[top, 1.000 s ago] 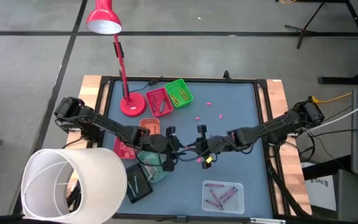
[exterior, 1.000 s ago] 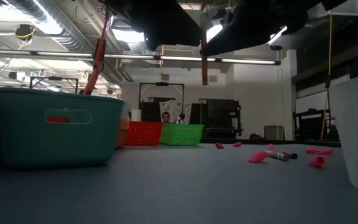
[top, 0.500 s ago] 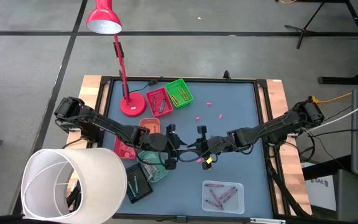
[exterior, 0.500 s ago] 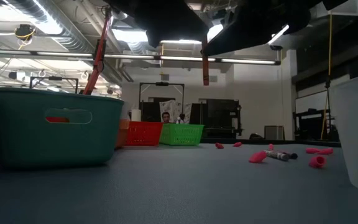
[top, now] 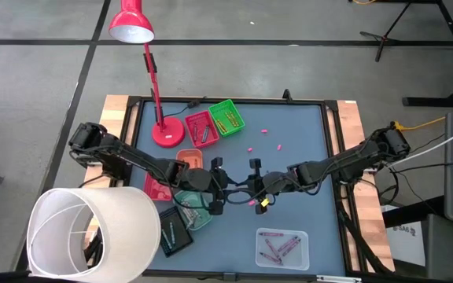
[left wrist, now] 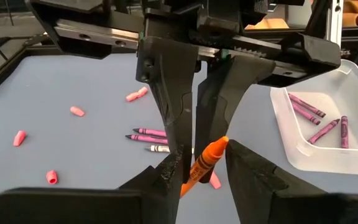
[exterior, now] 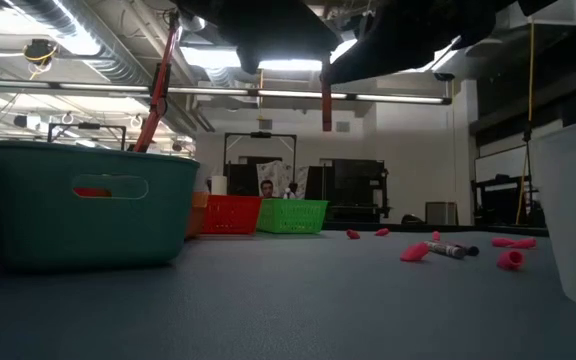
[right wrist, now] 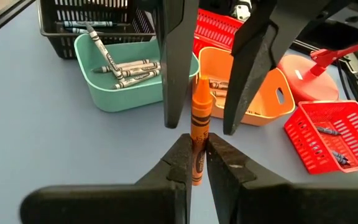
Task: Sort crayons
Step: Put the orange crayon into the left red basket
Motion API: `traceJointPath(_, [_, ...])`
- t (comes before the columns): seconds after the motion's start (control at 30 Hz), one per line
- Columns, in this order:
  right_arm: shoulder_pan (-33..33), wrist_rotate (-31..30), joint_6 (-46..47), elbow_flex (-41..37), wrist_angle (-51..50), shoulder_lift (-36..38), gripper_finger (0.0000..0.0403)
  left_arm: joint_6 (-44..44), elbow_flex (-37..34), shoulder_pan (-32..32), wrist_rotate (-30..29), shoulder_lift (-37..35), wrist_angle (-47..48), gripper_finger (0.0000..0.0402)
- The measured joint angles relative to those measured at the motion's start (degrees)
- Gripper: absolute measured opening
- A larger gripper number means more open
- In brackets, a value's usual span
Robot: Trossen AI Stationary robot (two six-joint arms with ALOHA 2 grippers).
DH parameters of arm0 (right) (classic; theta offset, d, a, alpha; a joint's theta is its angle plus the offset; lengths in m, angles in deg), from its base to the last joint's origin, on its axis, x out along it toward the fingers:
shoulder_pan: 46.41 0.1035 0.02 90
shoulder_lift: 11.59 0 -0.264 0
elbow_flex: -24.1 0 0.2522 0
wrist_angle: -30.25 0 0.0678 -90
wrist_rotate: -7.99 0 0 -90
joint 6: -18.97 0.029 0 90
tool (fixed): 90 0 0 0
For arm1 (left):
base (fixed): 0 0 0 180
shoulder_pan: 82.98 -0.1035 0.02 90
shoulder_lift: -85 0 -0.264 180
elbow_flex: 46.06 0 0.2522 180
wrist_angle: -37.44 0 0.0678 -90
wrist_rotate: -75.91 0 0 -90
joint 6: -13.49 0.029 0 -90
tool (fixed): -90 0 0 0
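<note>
Above mid-table my right gripper [right wrist: 193, 163] pinched an orange crayon [right wrist: 199, 118] between the left gripper's [left wrist: 199, 165] spread fingers, most trays [top: 281, 234] already filled, few crayons [left wrist: 149, 135] loose.

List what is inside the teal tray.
The right wrist view shows several grey crayons lying in the teal tray, one leaning on its rim. The left arm's dark finger covers part of the tray's right end, so anything there is hidden.
</note>
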Motion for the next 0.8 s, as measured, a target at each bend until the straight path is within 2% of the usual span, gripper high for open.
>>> traceJointPath(0.43, [0.02,0.26,0.09,0.0,-0.24,0.0,0.004,0.19,0.0,-0.01,-0.16,0.0,-0.02,0.0013])
traceJointPath(0.63, [0.04,0.26,0.24,0.0,-0.26,0.0,0.0046,0.15,0.0,-0.01,-0.14,0.0,0.02,0.0007])
traceJointPath(0.8, [0.03,0.01,0.22,0.0,-0.24,0.0,0.0092,-0.07,0.0,-0.01,0.11,0.0,0.84,0.0011])
